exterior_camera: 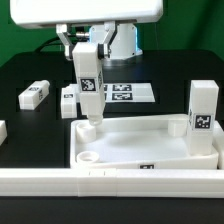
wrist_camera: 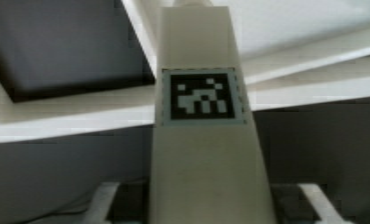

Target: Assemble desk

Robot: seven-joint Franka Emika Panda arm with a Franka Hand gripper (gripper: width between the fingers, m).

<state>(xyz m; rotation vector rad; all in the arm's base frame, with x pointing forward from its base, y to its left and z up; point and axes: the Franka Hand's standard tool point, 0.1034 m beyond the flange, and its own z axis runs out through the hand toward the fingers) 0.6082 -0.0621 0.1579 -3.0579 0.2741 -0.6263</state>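
Jaws: the gripper [exterior_camera: 86,50] is pinching the upper end of one white square-section leg, the held leg [exterior_camera: 88,90]. In the wrist view one of the fingers [wrist_camera: 114,203] shows on each side of the held leg [wrist_camera: 203,110], flat against its faces.

Arm pose: the wrist points down at a slant and the hand hangs tilted above the work. The arm's base [exterior_camera: 122,38] stands at the table's far edge.

Held leg: upright, with its black-and-white tag facing the exterior camera. Its lower end hovers above the tabletop [exterior_camera: 150,148] near the tabletop's far corner on the exterior view's left. It is not seated in a socket there.

Tabletop: a white rimmed tray lying flat near the table's [exterior_camera: 170,75] front edge, just behind the border rail [exterior_camera: 110,182] that runs along that edge. An open round socket [exterior_camera: 88,158] shows in its near corner on the exterior view's left.

Standing leg [exterior_camera: 203,118]: upright at the tabletop's near corner on the exterior view's right, tag facing the camera.

Loose legs: one lying leg [exterior_camera: 35,95] rests on its side toward the table's edge on the exterior view's left. A second lying leg [exterior_camera: 68,101] rests between it and the held leg, apart from both.

Marker board [exterior_camera: 128,93]: flat on the table just beyond the tabletop, behind the held leg.
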